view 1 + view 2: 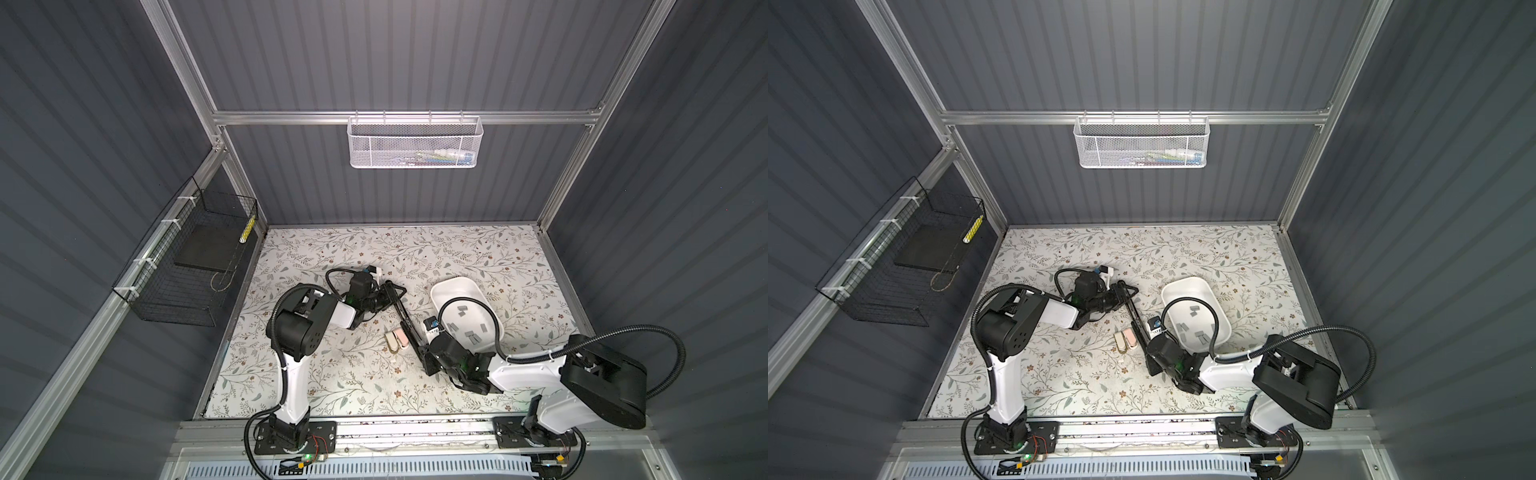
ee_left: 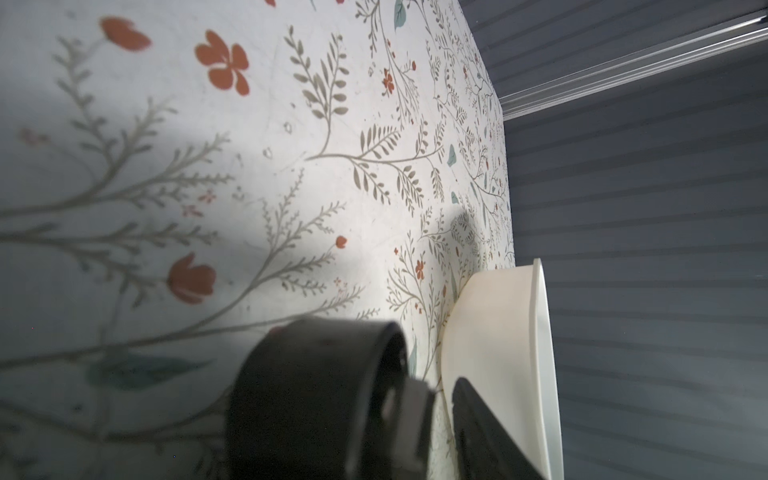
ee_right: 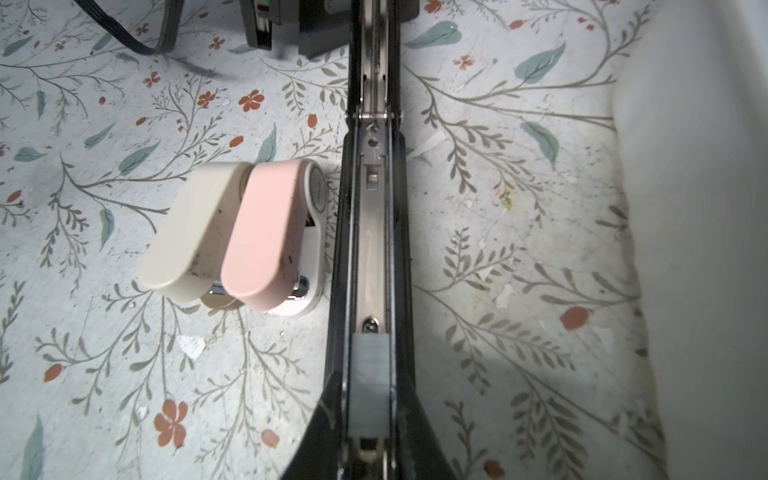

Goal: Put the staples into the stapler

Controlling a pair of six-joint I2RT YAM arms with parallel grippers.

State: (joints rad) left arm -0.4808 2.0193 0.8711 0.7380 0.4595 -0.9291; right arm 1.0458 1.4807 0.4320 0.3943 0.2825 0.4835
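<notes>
your stapler point(image 1: 409, 328) lies opened out flat on the bench point(image 1: 457, 249), a long black bar running from mid-bench toward the near right. the right wrist view looks straight down its bare metal channel. one grey staple strip point(image 3: 370, 386) sits in that channel at the near end, lined up with the rails.

your right end effector point(image 1: 426, 355) is at that same near end. its two black fingers point(image 3: 320, 428) press against the outer sides of the stapler's body, so it is closed on the stapler, with the staple strip lying between them.

your left end effector point(image 1: 390, 292) is at the stapler's far end, right against the raised black arm there. you cannot tell from any view how far apart its fingers stand, or whether they have hold of anything; the left wrist view shows only blurred black parts near the lens.

the loose staples point(image 1: 462, 309) lie scattered in the white tray point(image 1: 449, 297), just to the right of the stapler, with the right arm's cable arching over it.

a small pink stapler point(image 3: 266, 237) and a cream stapler point(image 3: 195, 232) lie side by side and touching, on the stapler's left. the pink one is just beside the black rail.
</notes>
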